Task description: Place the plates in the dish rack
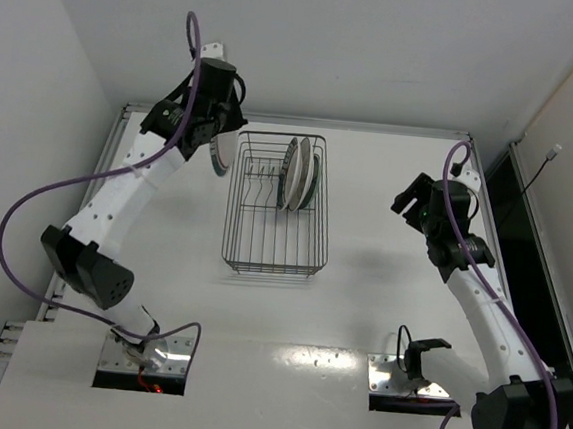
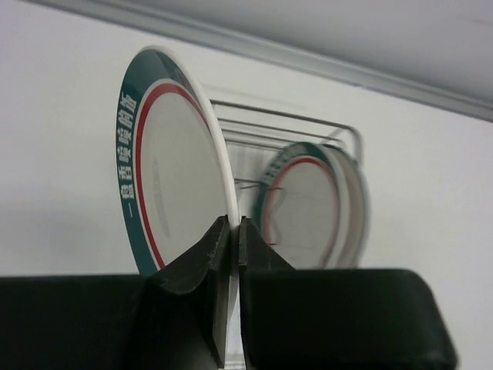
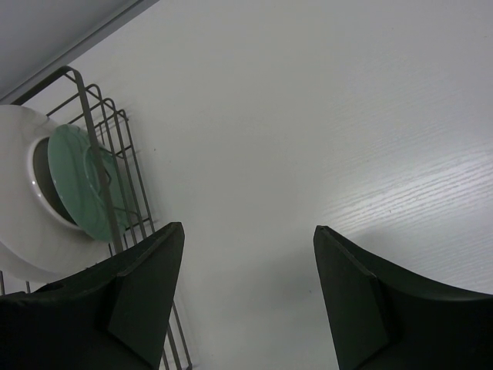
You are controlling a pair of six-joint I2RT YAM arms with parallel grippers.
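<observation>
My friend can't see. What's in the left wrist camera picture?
The left gripper pinches the edge of a green-rimmed plate, holding it upright. Behind it, blurry, a second plate stands in the dish rack.

Counter [image 1: 358, 311]: white, matte, faint wood grain. Raised pale rim [image 1: 374, 128] along far edge. Dish rack [image 1: 269, 243] standing directly on counter, left of centre, toward far edge, long side running near-to-far. Two metal mounting plates [image 1: 393, 374] set at near edge, well apart.
</observation>
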